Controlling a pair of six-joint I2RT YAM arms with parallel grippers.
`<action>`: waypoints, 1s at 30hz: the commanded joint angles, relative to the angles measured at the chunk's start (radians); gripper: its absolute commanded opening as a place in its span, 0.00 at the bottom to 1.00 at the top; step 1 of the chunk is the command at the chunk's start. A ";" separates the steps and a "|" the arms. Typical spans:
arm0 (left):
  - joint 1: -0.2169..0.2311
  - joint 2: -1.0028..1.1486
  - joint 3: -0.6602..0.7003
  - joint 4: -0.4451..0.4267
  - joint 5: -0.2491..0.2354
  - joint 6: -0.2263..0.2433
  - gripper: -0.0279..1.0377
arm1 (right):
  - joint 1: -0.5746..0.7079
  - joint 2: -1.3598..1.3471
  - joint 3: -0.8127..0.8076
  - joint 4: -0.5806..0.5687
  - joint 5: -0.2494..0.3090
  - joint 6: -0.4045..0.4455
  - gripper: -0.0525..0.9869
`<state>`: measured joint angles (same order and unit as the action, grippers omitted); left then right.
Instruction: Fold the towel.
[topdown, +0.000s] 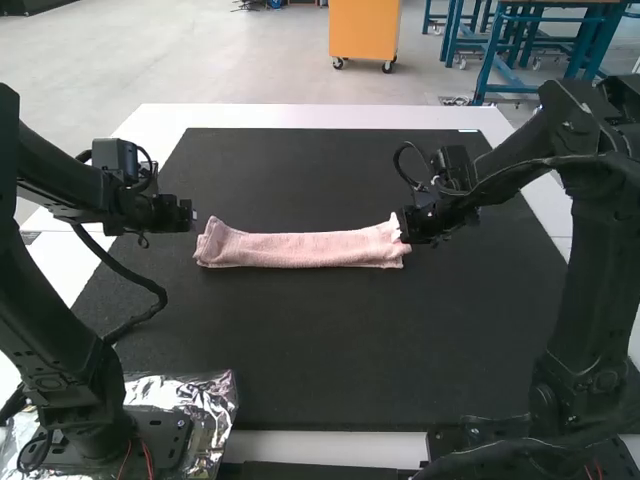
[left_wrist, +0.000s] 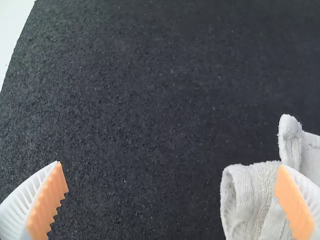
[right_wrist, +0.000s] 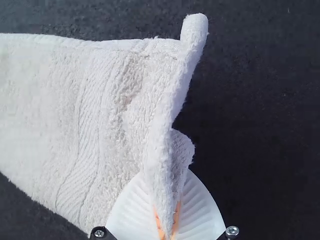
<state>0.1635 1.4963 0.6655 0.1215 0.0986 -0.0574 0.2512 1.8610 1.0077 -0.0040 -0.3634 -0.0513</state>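
ok so the right gripper (topdown: 405, 232) is closed on the towel (topdown: 310, 249), w/ a pinch of its right end btwn the fingers. In the right wrist view, the right gripper (right_wrist: 169, 217) has that cloth bunched into a narrow ridge btwn its orange pads (right_wrist: 176, 216), and a rolled-looking corner sticks out past the pinch. There's a woven band across the towel near that end too.

Left gripper (topdown: 191, 215) is wide open w/ nothing btwn its fingers, just by the towel's left end. In the left wrist view one finger overlaps the cloth, but idk if it's actually touching, can't tell from here.

Towel itself is pale pink in the high view, lying in a long narrow strip from side to side, approx mid-mat. Left end shows a looped edge plus a corner poking up, so it's def layered there. Can't tell how many folds tho.

Under it is the dark mat (topdown: 350, 345), on a white table (topdown: 300, 115) w/ the border showing around it. Further out, FYI, some crinkly silver foil (topdown: 214, 395) is by the left arm's base (topdown: 160, 435), near the mat's corner.
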 joint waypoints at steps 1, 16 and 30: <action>0.002 -0.022 0.048 0.004 0.010 0.007 0.94 | -0.024 -0.121 0.019 0.004 -0.060 0.054 0.03; 0.016 -0.022 0.046 0.047 0.003 0.008 0.94 | 0.281 -0.023 0.135 0.053 -0.071 0.176 0.03; 0.099 -0.022 -0.004 0.076 0.004 0.045 0.94 | 0.476 0.254 0.453 0.039 -0.048 0.200 0.03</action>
<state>0.2459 1.4944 0.6811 0.1852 0.0986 -0.0391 0.6891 2.0892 1.3926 0.0380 -0.4183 0.1352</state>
